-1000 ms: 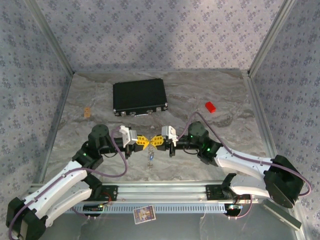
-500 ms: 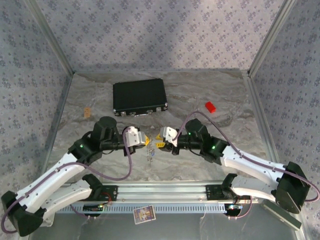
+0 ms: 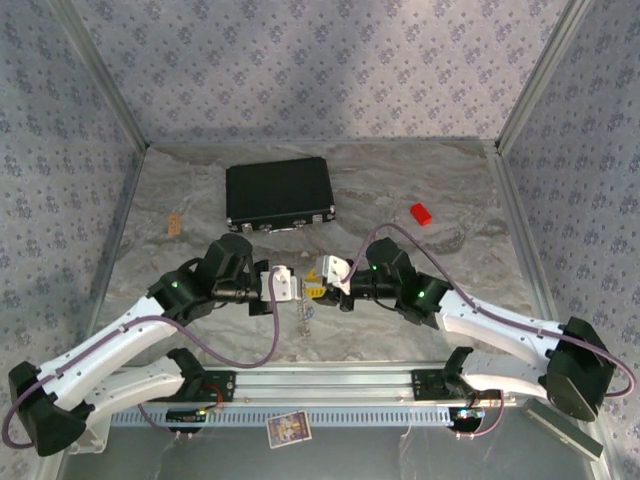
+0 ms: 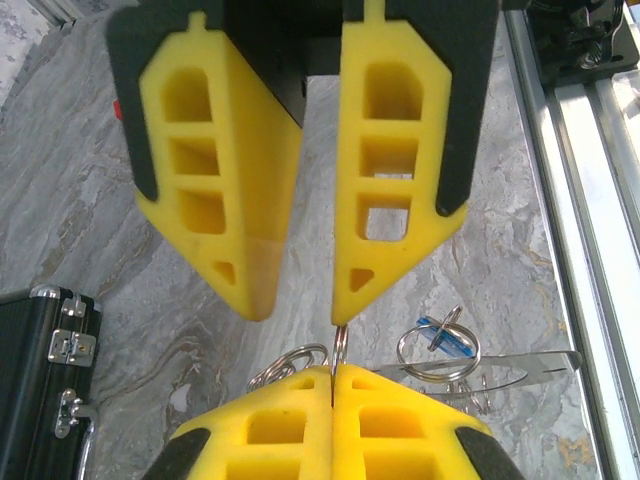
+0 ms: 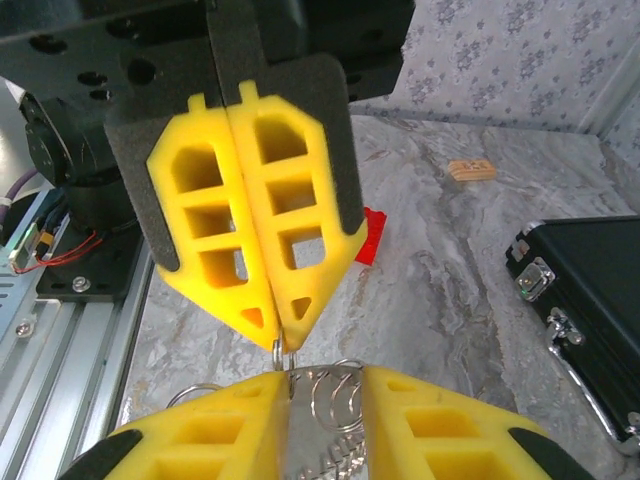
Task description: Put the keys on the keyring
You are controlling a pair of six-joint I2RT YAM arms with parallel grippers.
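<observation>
My left gripper [image 3: 291,285] [image 4: 333,372] is shut on a thin metal ring of the keyring [image 4: 341,341], which stands upright out of its tips. My right gripper [image 3: 313,283] [image 5: 325,378] faces it tip to tip and is open. One of its fingertips [image 4: 352,290] touches the top of that ring. More rings and a flat metal strip [image 4: 500,362] hang beside and below the jaws. A key with a blue head [image 4: 446,338] is threaded through one ring. The cluster dangles above the table [image 3: 303,313]. A green-headed key is not discernible.
A black case [image 3: 279,193] lies behind the grippers. A small red block [image 3: 421,213] sits at the back right and a tan piece [image 3: 175,223] at the left. The aluminium rail [image 3: 330,382] runs along the near edge, in front of the hanging rings.
My right gripper has gone from shut to open. My left arm has swung rightward and turned its wrist, still shut on the ring. The meeting point has stayed near the table's middle.
</observation>
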